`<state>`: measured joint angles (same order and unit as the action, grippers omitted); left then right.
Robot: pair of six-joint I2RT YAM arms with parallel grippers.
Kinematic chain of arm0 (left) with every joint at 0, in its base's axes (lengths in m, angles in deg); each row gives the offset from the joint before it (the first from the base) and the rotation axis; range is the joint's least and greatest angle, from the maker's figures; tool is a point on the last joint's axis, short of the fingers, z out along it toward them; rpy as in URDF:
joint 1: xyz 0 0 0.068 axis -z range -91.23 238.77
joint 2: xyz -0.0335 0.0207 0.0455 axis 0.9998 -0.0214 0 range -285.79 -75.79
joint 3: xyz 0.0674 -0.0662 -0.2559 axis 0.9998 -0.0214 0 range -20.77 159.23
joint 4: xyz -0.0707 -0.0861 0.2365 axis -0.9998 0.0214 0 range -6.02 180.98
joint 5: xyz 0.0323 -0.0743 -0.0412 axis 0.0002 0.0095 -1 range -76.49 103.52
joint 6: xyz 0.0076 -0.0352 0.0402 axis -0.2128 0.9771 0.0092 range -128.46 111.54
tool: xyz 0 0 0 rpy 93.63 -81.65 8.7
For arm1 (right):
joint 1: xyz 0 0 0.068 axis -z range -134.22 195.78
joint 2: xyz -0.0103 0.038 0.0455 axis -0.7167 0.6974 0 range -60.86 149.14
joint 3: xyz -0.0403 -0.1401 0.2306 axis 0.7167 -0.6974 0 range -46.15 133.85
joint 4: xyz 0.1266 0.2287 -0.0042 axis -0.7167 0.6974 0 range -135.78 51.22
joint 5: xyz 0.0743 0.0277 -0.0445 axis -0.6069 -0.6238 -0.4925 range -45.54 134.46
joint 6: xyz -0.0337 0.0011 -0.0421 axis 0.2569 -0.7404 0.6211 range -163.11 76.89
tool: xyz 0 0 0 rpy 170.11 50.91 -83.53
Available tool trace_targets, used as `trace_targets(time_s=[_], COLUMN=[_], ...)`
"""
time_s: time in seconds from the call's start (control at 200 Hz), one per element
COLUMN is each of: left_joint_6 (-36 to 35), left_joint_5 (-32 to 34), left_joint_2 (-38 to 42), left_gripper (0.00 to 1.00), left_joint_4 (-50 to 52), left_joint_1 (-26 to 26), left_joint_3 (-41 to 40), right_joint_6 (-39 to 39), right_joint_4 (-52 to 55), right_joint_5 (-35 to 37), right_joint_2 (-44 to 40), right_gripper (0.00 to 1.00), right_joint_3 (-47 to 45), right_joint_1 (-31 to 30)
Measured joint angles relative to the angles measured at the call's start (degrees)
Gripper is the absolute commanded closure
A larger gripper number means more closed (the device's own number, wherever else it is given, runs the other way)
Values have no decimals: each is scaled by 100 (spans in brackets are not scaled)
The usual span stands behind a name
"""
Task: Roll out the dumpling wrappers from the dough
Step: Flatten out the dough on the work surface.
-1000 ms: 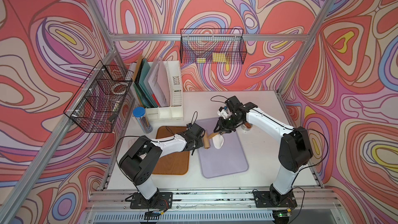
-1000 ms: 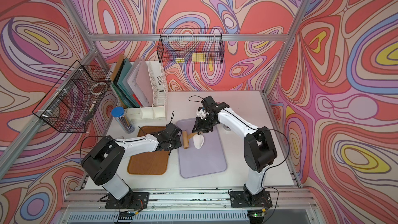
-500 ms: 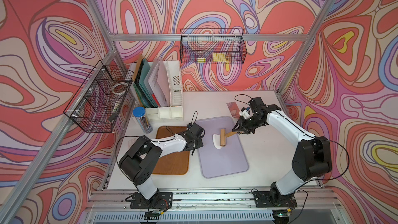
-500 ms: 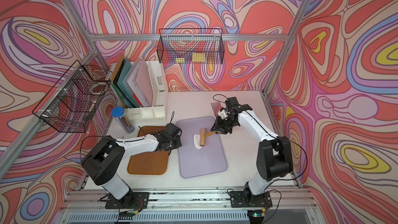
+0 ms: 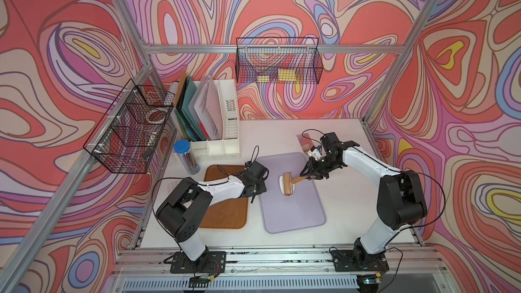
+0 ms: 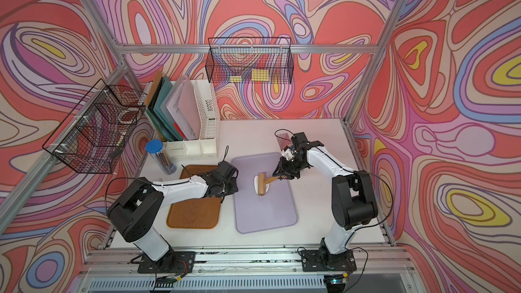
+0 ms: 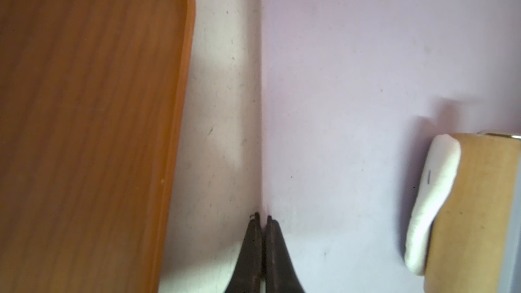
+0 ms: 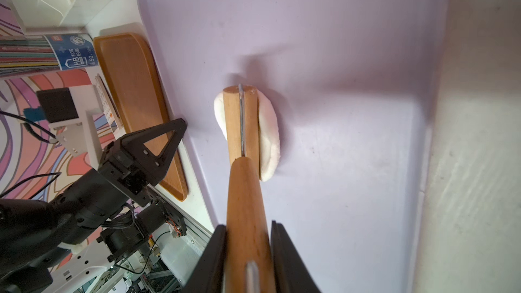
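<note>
Step in hand (my judgement): a flattening pass.

Right end effector (image 8: 247, 231) is clamped on the handle of the roller (image 8: 234, 125). The drum lies across the dough (image 8: 267, 136). Left end effector (image 7: 261, 219) is clenched and empty, with its tips at the edge of the purple tray (image 7: 352, 80), on the tabletop (image 7: 220, 80) strip beside the brown tray (image 7: 84, 108).

To do it well:
- Keep the drum level and press evenly.
- Use short strokes out from the middle.
- Change direction between passes so the piece spreads round rather than long.
- Watch for the dough sticking to the drum and lifting.
- The tray may slide, so the left arm could pin it.

Dough is on the purple tray's far half, under the drum, as seen in a top view (image 5: 282, 183). It is a matte white oval with a thick, rounded rim, longer along the drum. It is not yet thin or round.
</note>
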<state>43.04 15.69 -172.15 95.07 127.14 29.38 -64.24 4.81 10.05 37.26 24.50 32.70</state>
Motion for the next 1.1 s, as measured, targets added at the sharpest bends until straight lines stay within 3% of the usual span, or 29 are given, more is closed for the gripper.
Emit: trace_targets(time_s=[1.102], left_joint_6=[-7], left_joint_5=[-243], left_joint_2=[-9], left_gripper=[100], left_joint_4=[-103], left_joint_1=[-96], left_joint_3=[-20], right_joint_6=[85], right_joint_4=[603], right_joint_5=[846], right_joint_2=[-101], right_gripper=[100], right_joint_3=[227], right_joint_1=[79])
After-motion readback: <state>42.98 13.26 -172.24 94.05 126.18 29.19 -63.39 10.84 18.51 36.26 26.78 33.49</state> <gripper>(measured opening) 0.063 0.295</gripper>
